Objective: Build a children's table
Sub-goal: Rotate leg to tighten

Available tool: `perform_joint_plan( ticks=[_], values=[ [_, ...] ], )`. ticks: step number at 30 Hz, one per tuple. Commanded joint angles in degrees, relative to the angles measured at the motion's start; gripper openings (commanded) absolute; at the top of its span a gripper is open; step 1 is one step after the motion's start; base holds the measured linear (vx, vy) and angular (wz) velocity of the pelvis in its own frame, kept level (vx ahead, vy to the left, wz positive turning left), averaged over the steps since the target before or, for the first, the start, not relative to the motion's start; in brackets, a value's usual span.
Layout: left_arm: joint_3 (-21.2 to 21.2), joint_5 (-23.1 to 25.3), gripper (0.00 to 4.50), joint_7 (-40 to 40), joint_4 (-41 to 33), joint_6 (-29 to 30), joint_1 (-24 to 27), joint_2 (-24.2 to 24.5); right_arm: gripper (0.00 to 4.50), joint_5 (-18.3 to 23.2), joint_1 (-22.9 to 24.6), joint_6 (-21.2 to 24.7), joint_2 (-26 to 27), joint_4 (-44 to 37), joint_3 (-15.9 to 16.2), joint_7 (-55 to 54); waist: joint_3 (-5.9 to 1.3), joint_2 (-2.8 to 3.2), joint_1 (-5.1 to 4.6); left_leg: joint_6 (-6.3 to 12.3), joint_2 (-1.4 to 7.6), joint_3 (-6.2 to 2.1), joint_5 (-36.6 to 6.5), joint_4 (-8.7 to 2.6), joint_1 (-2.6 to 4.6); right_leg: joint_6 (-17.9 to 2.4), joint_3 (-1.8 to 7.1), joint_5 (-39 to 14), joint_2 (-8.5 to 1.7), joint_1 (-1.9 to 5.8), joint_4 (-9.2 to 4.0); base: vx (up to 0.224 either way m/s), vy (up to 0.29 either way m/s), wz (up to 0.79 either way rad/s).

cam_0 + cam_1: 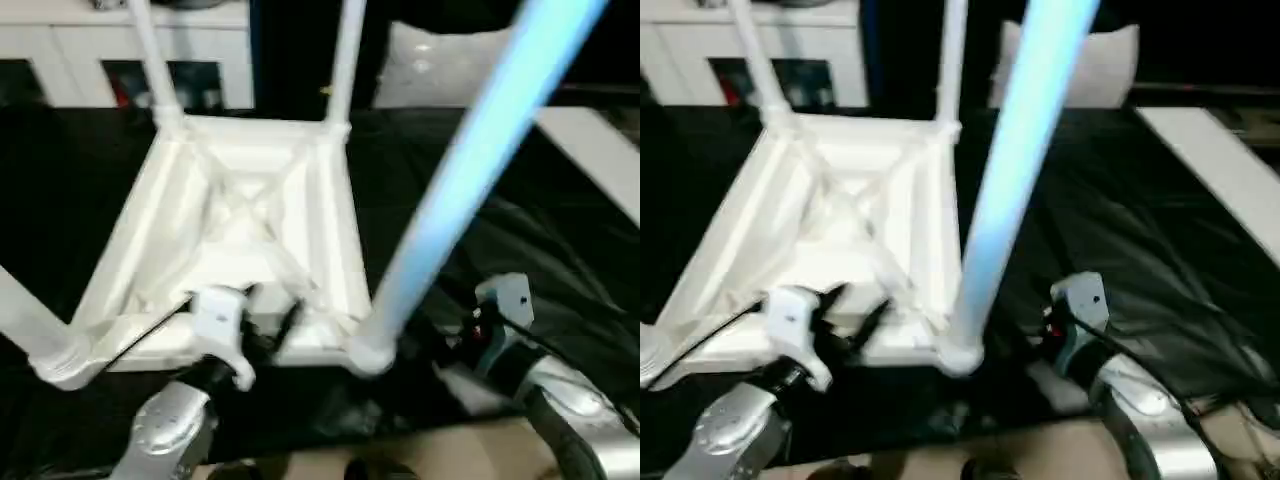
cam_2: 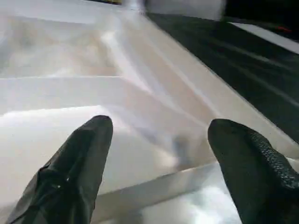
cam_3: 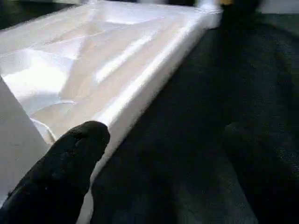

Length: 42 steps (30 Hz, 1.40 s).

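I see the children's table (image 1: pixel 250 220) upside down on the black-draped counter (image 1: pixel 560 250), legs up. My left end effector (image 2: pixel 159 154) is spread at its near rim; my right end effector (image 3: pixel 159 158) is spread beside the near right leg (image 1: pixel 470 170).

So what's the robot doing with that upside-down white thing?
It's building a children's table. The white tabletop lies upside down on a black cloth, ribs facing up, and legs already stand up from all four corners, like the near right leg. The left gripper hovers over the near edge with its jaws open and nothing between them. The right gripper is open too, beside the top's right edge over the cloth.
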Motion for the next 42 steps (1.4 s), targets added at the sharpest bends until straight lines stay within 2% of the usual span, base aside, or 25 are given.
perform_joint_plan(
  ticks=[1,2,3,4,5,6,7,8,9,10,11,12,13,14,15,16,17,18,19,21,24,29,30,36,42],
  values=[
    [-0.1,2.8,3.68,2.7,0.7,-0.2,1.7,-0.7,4.5,-1.8,-0.8,0.2,0.8,-0.2,-0.2,-3.2,-3.12,-2.34,1.11,-2.86,1.52,-2.47,-21.7,-0.57,3.64,2.6,6.31,-43.2,-6.1,-4.01,-11.74,-0.009,-0.094,0.1],
    [-0.2,3.5,3.68,3.3,0.7,0.0,1.5,-0.8,4.5,-1.7,-0.8,0.3,1.2,-0.3,-0.2,-3.7,-1.4,-1.92,0.82,-1.43,0.14,-2.33,-11.7,4.42,4.12,2.7,7.24,-56.5,-8.66,-6.09,-15.76,-0.024,-0.085,-0.18],
    [-0.3,4.7,3.68,4.3,0.7,0.1,1.3,-1.3,4.5,-1.5,-0.9,0.7,1.9,-0.4,-0.4,-4.5,-1.85,-1.14,1.09,-1.26,0.24,-5.36,0.8,3.05,0.24,-0.7,7.67,-52.3,-8.59,-1.23,-13.72,-0.051,-0.009,-0.12],
    [-0.3,4.9,3.68,4.5,0.6,0.2,1.2,-1.5,4.5,-1.5,-1.0,0.8,2.1,-0.4,-0.4,-4.7,-1.85,-1.14,1.09,-1.26,0.24,-5.36,0.8,3.05,0.24,-0.7,7.67,-52.3,-8.59,-1.23,-13.72,-0.061,0.005,-0.18],
    [-0.7,5.6,3.68,5.0,0.4,1.0,0.7,-2.3,4.5,-1.4,-1.6,1.5,2.3,-0.8,-0.3,-5.1,-1.4,0.41,-0.2,-8.61,4.45,-7.13,-18.1,-4.87,1.01,-5.0,2.33,-28.7,-0.26,-1.7,-8.5,0.0,0.0,0.0],
    [-0.7,5.4,3.68,5.3,0.5,0.7,0.7,-2.9,4.5,-1.5,-2.0,1.8,2.4,-0.7,-0.5,-5.5,-1.64,1.6,-1.27,-9.88,9.86,-11.5,-30.1,-9.65,2.18,-4.7,2.68,-11.5,0.76,-0.91,-4.14,0.0,0.0,0.0],
    [-0.6,4.3,3.68,5.3,0.7,0.0,0.9,-4.0,4.5,-1.9,-2.6,2.0,2.1,-0.7,-0.6,-5.7,-1.96,2.38,-1.19,-4.02,7.86,-16.34,-33.0,-12.58,0.23,-5.4,1.17,-4.1,2.04,0.81,-0.26,0.0,0.0,0.0],
    [-1.2,5.0,3.68,5.9,0.5,0.0,1.0,-3.6,4.5,-2.1,-2.8,2.0,1.8,-0.7,-0.6,-5.6,-2.24,3.88,-1.66,-1.54,6.79,-17.1,-32.6,-11.96,1.34,-6.5,0.86,-5.0,2.68,0.1,-0.61,-0.024,-0.033,0.27],
    [-1.8,5.6,3.68,6.2,0.3,-0.1,1.3,-3.2,4.5,-2.0,-3.0,1.6,1.6,-0.5,-0.8,-5.5,-1.64,2.23,-3.12,5.73,5.04,-19.55,-29.7,-11.66,1.0,-7.5,2.05,-7.3,2.4,-0.01,-0.52,-0.027,-0.084,0.33],
    [-2.1,5.9,3.68,6.6,0.2,-0.2,1.4,-3.0,4.5,-2.0,-3.1,1.4,1.4,-0.5,-0.9,-5.3,-1.43,1.74,-3.44,6.91,-0.54,-18.89,-25.4,-11.59,-2.63,-9.9,2.77,-10.2,0.91,2.51,-3.93,-0.027,-0.084,0.33],
    [-2.2,6.2,3.68,7.1,-0.1,-0.4,1.7,-2.9,4.5,-1.9,-3.2,1.0,0.6,-0.6,-0.6,-4.0,-2.44,1.54,-3.41,6.38,1.06,-15.87,-21.8,-8.49,-0.28,-12.1,4.53,-11.5,-0.43,1.33,-6.85,-0.033,-0.148,0.2],
    [-2.2,6.2,3.68,7.1,-0.2,-0.5,1.8,-2.9,4.5,-1.9,-3.2,0.9,0.4,-0.6,-0.5,-3.7,-1.72,-0.72,-2.06,5.31,-1.74,-11.27,-13.5,-3.46,-2.0,-15.6,7.38,-17.4,-4.88,1.73,-11.95,-0.021,-0.18,0.02],
    [-2.1,6.3,3.68,7.2,-0.3,-0.6,1.9,-2.9,4.5,-2.0,-3.1,0.5,-0.1,-0.7,-0.1,-2.9,-1.45,-1.83,-0.47,2.19,-2.26,-6.88,-3.1,0.79,-0.87,-8.7,7.34,-33.8,-7.09,1.2,-14.72,-0.021,-0.18,0.02],
    [-2.1,6.7,3.68,7.1,-0.5,-0.7,2.1,-2.8,4.5,-2.0,-3.0,0.0,-0.5,-0.8,0.4,-2.1,-1.64,-2.68,-0.2,1.3,-2.0,-6.32,0.2,0.42,-1.67,-4.5,7.73,-37.0,-6.52,1.75,-14.6,0.001,-0.157,-0.18],
    [-2.3,7.5,3.68,6.8,-0.7,-0.8,2.1,-2.5,4.5,-1.9,-3.0,-0.5,-0.6,-0.8,0.6,-1.2,-2.14,-2.5,0.83,0.45,-0.44,-5.71,2.2,-2.06,-2.15,-0.1,7.48,-32.7,-4.74,2.14,-13.0,0.036,-0.111,-0.03],
    [-2.4,7.9,3.68,6.6,-0.8,-0.8,2.1,-2.2,4.5,-1.8,-2.9,-0.7,-0.7,-0.8,0.8,-0.8,-2.64,-1.91,0.98,0.95,1.11,-5.13,2.2,-3.91,-1.1,0.0,6.2,-20.5,-2.67,1.65,-11.48,0.036,-0.111,-0.03],
    [-2.4,7.8,3.68,5.6,-0.8,-1.3,2.0,-1.7,4.5,-1.6,-3.1,-0.9,-0.8,-0.5,1.0,-0.3,-2.79,-2.0,0.62,1.15,1.29,-5.26,2.9,-4.76,-1.57,-0.1,5.25,-13.7,-1.71,2.11,-10.48,0.057,-0.08,0.02],
    [-2.1,7.2,3.68,5.1,-0.8,-1.3,1.8,-1.5,4.5,-1.5,-3.3,-1.1,-1.1,-0.3,1.2,0.3,-3.18,-1.14,1.02,1.92,2.01,-4.91,3.1,-4.94,-0.6,-0.6,4.82,-2.0,-1.06,1.73,-9.69,0.066,-0.051,-0.05],
    [-1.9,5.4,3.68,2.9,-0.8,-1.1,1.3,-0.9,4.5,-0.9,-3.6,-1.4,-1.5,0.0,1.3,1.5,-3.33,-1.1,0.96,2.62,2.3,-4.46,3.3,-5.13,-0.66,-1.4,4.59,5.3,-0.92,2.2,-8.82,0.066,-0.051,-0.05],
    [-2.1,3.8,3.85,0.6,-0.7,-1.0,0.7,0.1,4.5,-0.2,-3.9,-1.6,-1.8,0.1,1.3,2.6,-3.72,-0.35,1.1,2.77,3.24,-4.56,4.3,-5.24,-0.02,-2.9,4.5,14.2,-0.9,2.35,-7.86,0.065,-0.002,-0.03],
    [-3.4,2.2,3.85,-9.9,1.3,-1.7,-4.1,8.2,4.5,0.9,-4.6,-2.9,-5.7,0.6,2.7,9.0,-3.72,-0.3,1.12,4.92,3.72,-4.85,6.9,-5.31,0.45,-4.5,4.33,26.0,-1.08,2.71,-6.67,0.021,0.004,-0.01],
    [-4.6,-1.8,4.17,-22.6,1.1,-1.2,-7.0,15.6,4.5,1.4,-5.0,-3.8,-8.8,1.8,2.4,14.2,-3.21,0.13,1.08,4.57,4.34,-4.44,0.3,-6.15,0.87,-9.3,4.41,15.6,-2.31,2.48,-7.82,0.0,0.0,0.0],
    [-4.8,-2.3,3.69,-24.5,1.1,-0.9,-7.4,16.8,4.5,1.6,-5.1,-3.9,-9.3,1.9,2.4,15.0,-3.22,-0.01,1.15,4.28,4.35,-4.15,-1.1,-6.22,1.09,-10.1,4.69,12.3,-2.27,2.26,-8.05,0.0,0.0,0.0],
    [-8.7,-3.1,3.17,-40.9,6.0,-1.9,-13.9,28.0,4.5,4.0,-5.7,-4.0,-15.1,2.3,3.4,23.9,-2.77,0.69,1.34,1.71,4.43,-3.29,-8.2,-6.65,1.66,-11.8,5.05,-3.1,-2.5,1.3,-9.2,0.0,0.0,0.0],
    [-12.1,1.5,2.72,-46.0,14.2,-5.3,-20.2,31.7,4.5,4.2,-5.3,-3.8,-17.0,1.4,4.5,27.1,-3.15,0.97,2.15,1.29,4.35,-2.65,-6.9,-6.62,1.43,-11.6,5.43,-3.2,-2.62,1.04,-9.08,0.0,0.0,0.0]
  ],
)
